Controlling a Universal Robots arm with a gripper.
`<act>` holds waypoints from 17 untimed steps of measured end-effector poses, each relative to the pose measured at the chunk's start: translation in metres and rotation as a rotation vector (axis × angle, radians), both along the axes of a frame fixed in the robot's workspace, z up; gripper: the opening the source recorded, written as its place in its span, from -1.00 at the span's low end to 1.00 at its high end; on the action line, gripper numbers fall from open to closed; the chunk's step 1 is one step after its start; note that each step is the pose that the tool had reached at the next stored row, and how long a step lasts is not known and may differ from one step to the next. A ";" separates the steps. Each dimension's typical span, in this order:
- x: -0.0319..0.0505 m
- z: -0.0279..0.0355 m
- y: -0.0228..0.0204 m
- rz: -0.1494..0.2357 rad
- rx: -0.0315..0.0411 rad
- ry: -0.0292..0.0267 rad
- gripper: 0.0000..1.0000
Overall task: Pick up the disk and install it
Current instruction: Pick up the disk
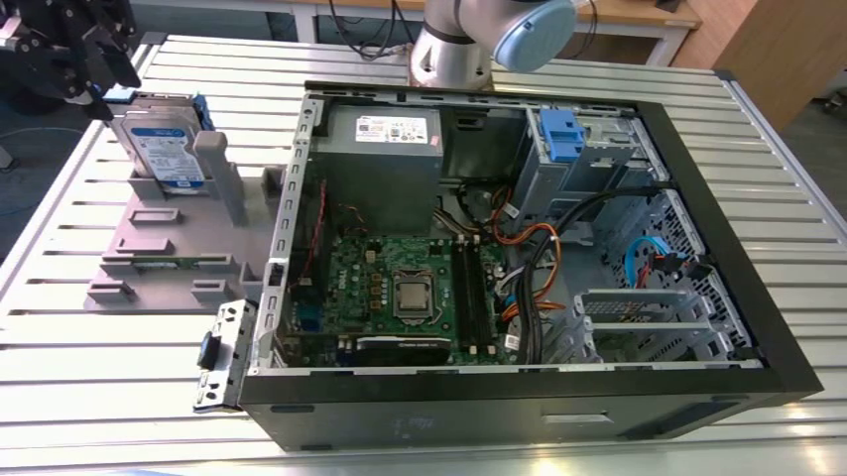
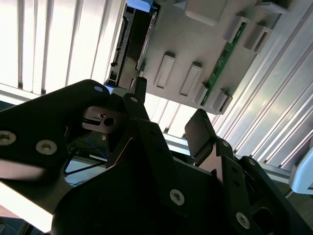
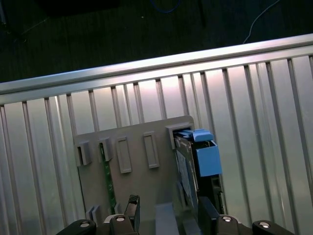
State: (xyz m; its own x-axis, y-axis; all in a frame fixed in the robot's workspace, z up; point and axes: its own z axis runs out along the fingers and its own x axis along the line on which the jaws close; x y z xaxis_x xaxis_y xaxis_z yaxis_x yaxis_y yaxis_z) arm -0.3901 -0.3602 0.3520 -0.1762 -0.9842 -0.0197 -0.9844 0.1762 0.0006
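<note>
The gripper's black fingers (image 2: 200, 129) are sitting closest to the lens in both wrist views, and they are standing apart with nothing between them. In the first wrist view the gripper (image 3: 168, 215) is hanging over the grey stand (image 3: 134, 178), with one finger (image 3: 133, 208) over the stand's flat part and the other just past the disk (image 3: 187, 171). The fingers are not touching the disk as far as the pictures are showing.

The disk is standing upright on its edge in a slot at one end of the stand, its blue bracket (image 3: 205, 159) framing it. In the second wrist view the disk (image 2: 128, 49) is showing edge-on at the stand's (image 2: 205, 34) side, beyond the gripper (image 2: 168, 105). A green circuit strip (image 2: 222, 66) is lying in another slot of the stand, well apart from the disk.

In the exterior view the gripper (image 1: 82, 79) is hovering just beside the top of the disk (image 1: 162, 149), on the far side of the stand (image 1: 159, 248) and toward the exterior view's left. The disk's white-and-blue label is facing the camera. The stand is resting on a slatted metal surface (image 1: 79, 367).

To the exterior view's right of the stand, an open computer case (image 1: 530, 407) is lying on its side, touching or nearly touching the stand. Inside it a green main board (image 1: 397, 288) is showing, with a grey power box (image 1: 384, 149) behind it and a silver drive cage with a blue tab (image 1: 562, 134) farther from the stand. The arm's base (image 1: 457, 45) is rising behind the case.
</note>
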 end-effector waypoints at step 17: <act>-0.0007 -0.0009 0.0081 0.003 0.0001 -0.0001 0.18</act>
State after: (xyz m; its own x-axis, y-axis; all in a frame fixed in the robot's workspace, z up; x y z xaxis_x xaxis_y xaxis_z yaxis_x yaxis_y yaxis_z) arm -0.3908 -0.3521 0.3510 -0.1735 -0.9846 -0.0198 -0.9848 0.1735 0.0005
